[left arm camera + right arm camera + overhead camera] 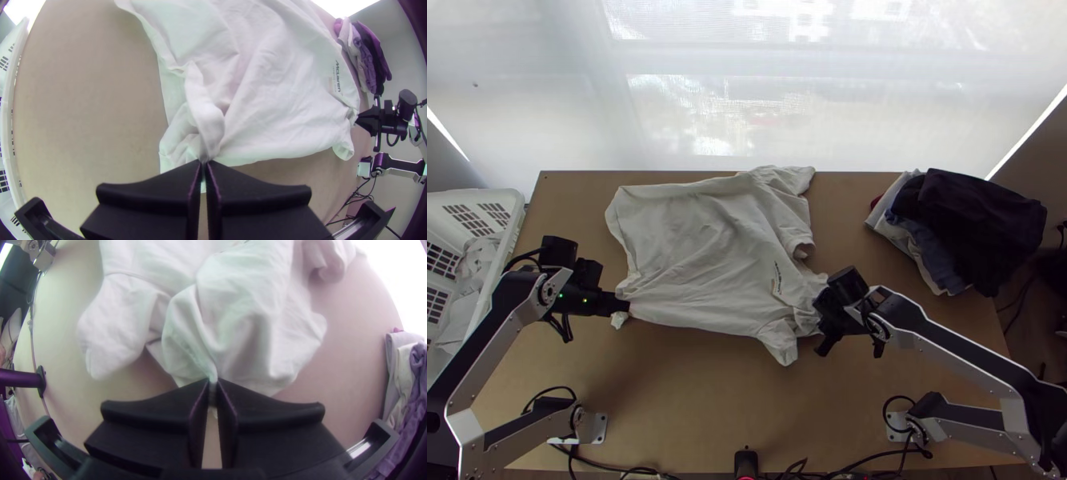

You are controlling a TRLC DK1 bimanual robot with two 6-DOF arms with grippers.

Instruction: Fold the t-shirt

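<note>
Left gripper (204, 162), closed tight, pinches a bunched corner of the t-shirt (699, 248), which lies spread but rumpled across the middle of the table (691, 392). The right gripper (213, 383), likewise closed, holds a narrow fold beside a sleeve (780, 342). That fold could slip free if pulled hard, and uneven lifting might skew the body or leave the sleeve crumpled inside. Beyond sit piled clothes (979, 224) and a white basket (511, 200).

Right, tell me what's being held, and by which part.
The white T-shirt: left fingers pinch a corner opposite the sleeves; right fingers pinch bunched cloth beside one sleeve.
</note>
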